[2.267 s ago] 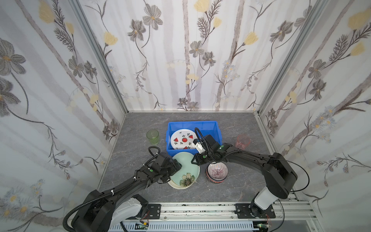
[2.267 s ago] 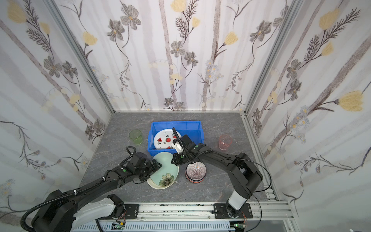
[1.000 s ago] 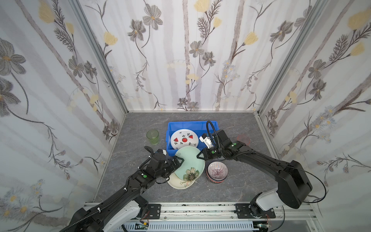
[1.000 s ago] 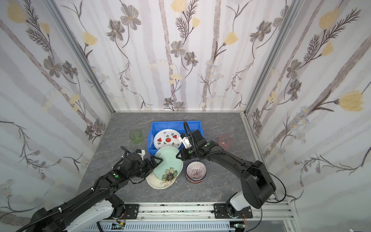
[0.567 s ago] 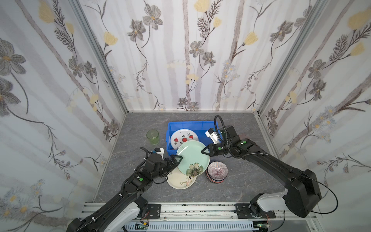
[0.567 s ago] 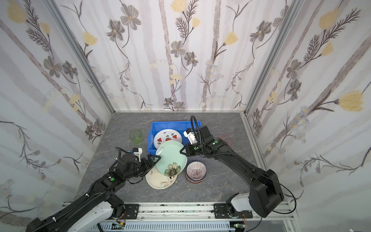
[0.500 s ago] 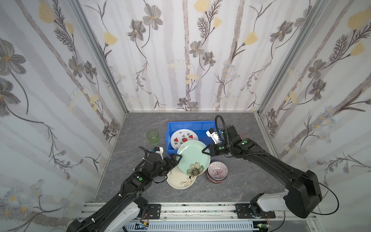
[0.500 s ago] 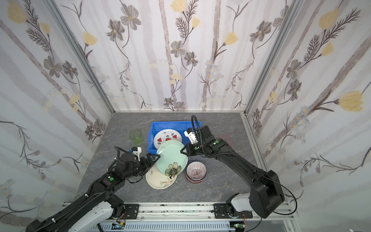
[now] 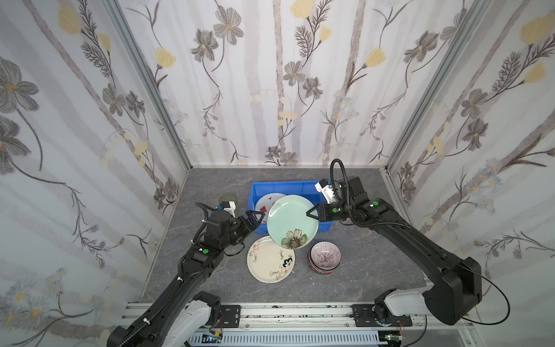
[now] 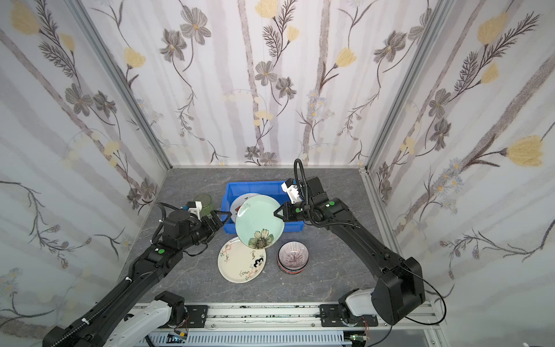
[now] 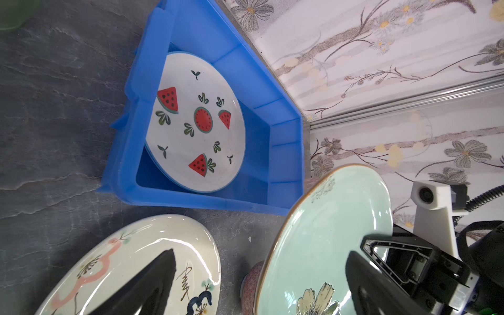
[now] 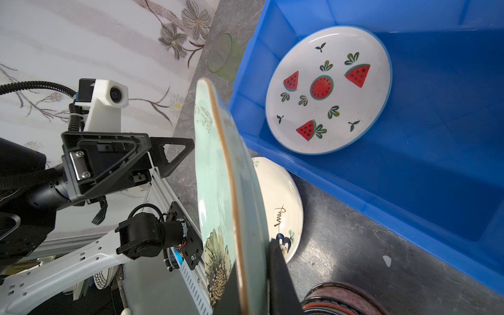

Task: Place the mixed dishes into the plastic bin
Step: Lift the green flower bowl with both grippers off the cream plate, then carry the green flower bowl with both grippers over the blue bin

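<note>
Green plate (image 9: 290, 218) tilted, face upward.

Bright, diffuse light gives both my top views sharp detail, soft shadows on the grey tabletop (image 9: 360, 270) and bowed walls (image 9: 90, 120) toward the edges, while my left wrist view shows white glare on the cream plate (image 11: 109, 259) and an out-of-focus green tumbler (image 11: 12, 13).

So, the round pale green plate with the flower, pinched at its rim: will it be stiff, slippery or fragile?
Probably stiff: the round pale green flower plate shows no bend though the right gripper pinches only one edge. Likely slippery: its glaze shines, and it hangs tilted, so it could swivel. Probably fragile if dropped: it looks ceramic.
</note>
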Robot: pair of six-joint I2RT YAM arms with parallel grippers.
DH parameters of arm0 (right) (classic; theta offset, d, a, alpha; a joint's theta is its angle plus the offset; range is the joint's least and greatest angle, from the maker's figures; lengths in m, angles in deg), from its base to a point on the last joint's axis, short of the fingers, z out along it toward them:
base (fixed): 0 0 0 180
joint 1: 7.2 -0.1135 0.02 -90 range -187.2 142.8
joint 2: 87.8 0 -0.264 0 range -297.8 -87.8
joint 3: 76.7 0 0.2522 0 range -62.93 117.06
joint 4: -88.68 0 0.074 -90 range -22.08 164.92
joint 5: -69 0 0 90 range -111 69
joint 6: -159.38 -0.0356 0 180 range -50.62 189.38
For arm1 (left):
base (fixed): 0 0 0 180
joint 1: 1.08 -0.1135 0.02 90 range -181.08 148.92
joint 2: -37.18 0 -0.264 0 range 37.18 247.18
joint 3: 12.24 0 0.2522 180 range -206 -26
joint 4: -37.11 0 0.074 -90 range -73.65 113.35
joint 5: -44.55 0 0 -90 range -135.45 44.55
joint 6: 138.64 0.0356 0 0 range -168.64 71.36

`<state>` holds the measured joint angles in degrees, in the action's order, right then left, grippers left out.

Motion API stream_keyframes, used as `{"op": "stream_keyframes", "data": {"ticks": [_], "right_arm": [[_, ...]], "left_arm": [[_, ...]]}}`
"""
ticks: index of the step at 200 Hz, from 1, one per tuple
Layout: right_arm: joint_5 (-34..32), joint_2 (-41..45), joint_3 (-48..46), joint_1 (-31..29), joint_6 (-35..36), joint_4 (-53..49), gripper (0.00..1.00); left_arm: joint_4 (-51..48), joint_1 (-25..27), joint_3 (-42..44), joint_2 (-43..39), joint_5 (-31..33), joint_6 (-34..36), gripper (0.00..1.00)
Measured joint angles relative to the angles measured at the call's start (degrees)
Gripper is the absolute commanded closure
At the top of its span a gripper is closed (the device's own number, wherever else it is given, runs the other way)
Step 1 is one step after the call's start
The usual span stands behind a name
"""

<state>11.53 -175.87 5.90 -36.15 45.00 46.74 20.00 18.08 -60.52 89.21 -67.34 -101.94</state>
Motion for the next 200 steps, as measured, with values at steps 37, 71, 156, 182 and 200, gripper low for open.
{"op": "stream_keyframes", "data": {"ticks": [37, 71, 156, 182, 200], "right_arm": [[-0.79, -0.02, 1.46, 0.74, -1.22, -0.04, 1.0], [-2.62, 0.0, 2.14, 1.62, -2.67, -0.04, 1.0], [-4.02, -7.13, 10.21, 3.63, -6.91, 1.44, 1.0], [-4.39, -11.63, 11.65, 3.8, -9.6, 4.48, 1.0], [-4.35, -15.02, 12.5, 3.85, -11.89, 7.3, 1.0]], "left_arm": [[-0.31, -2.69, -4.37, 7.28, -2.84, 4.48, 0.0], [-0.61, -3.89, -9.49, 14.47, -5.14, 8.07, 0.0], [-1.84, -8.98, -22.43, 26.14, -4.68, 16.11, 0.0], [-2.58, -10.73, -24.59, 28.0, -3.72, 18.27, 0.0], [-2.91, -11.69, -25.2, 28.74, -3.58, 19.39, 0.0]]}}
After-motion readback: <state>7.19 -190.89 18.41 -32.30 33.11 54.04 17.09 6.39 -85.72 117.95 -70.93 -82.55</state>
